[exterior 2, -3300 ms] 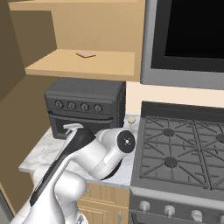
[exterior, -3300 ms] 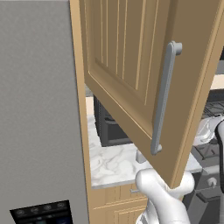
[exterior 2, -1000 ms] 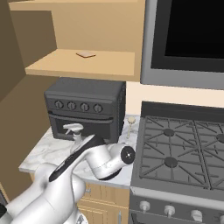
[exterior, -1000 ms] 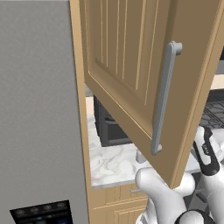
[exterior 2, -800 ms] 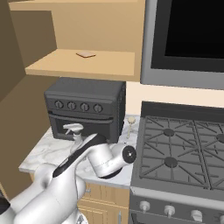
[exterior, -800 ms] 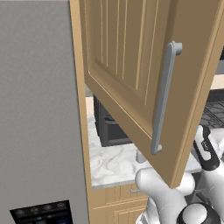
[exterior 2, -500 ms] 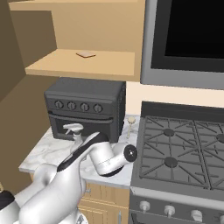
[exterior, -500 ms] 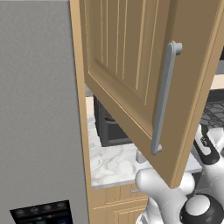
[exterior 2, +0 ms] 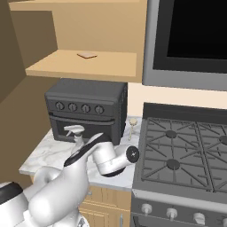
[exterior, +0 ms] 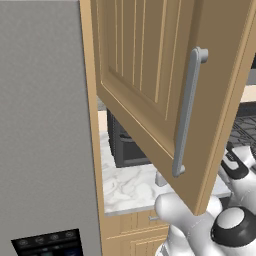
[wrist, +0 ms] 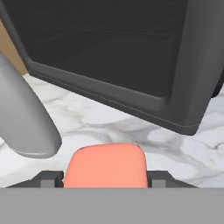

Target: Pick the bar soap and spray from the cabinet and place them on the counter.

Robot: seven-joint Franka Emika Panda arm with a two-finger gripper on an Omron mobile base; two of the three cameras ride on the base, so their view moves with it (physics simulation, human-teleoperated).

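Note:
My gripper is shut on the bar soap, whose salmon body sits between the two dark fingertips. The spray's pale trigger head sticks up behind my forearm, in front of the toaster oven and low over the counter. Whether the spray's base touches the marble I cannot tell. Something small and tan lies on the cabinet shelf. The cabinet door stands swung open with its grey bar handle.
A dark toaster oven stands at the back of the counter, close ahead of the hand. A small pale item sits by the stove. A microwave hangs above the stove. A grey fridge bounds the left.
The spray's head has stayed in place. My arm has shifted: the elbow sank toward the lower left and the wrist moved slightly down and right.

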